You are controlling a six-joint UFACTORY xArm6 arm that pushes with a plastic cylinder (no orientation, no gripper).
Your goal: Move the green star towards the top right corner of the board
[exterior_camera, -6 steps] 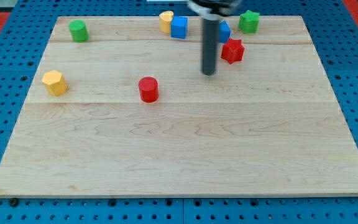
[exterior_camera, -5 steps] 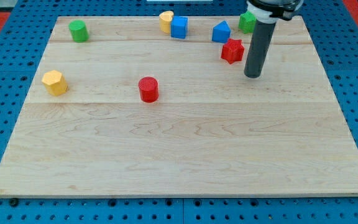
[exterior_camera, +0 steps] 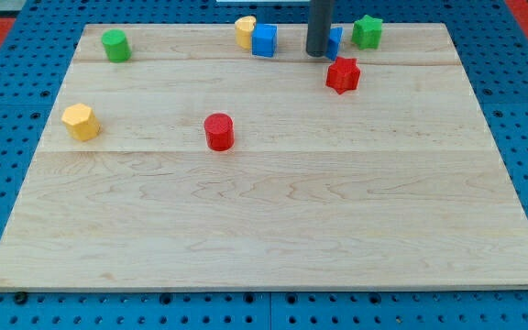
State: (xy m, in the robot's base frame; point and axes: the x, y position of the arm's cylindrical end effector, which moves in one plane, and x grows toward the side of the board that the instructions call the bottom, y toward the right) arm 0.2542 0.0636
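My tip (exterior_camera: 317, 53) rests on the board near its top edge, holding nothing, with a blue block (exterior_camera: 335, 41) partly hidden just behind it. The green star (exterior_camera: 367, 31) lies right of both, already near the top right corner. I think a good push starts from the star's lower left, avoiding the blue block.

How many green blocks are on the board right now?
2: the green star near the view's top right, right of my tip; a green cylinder at top left. None seems hidden.
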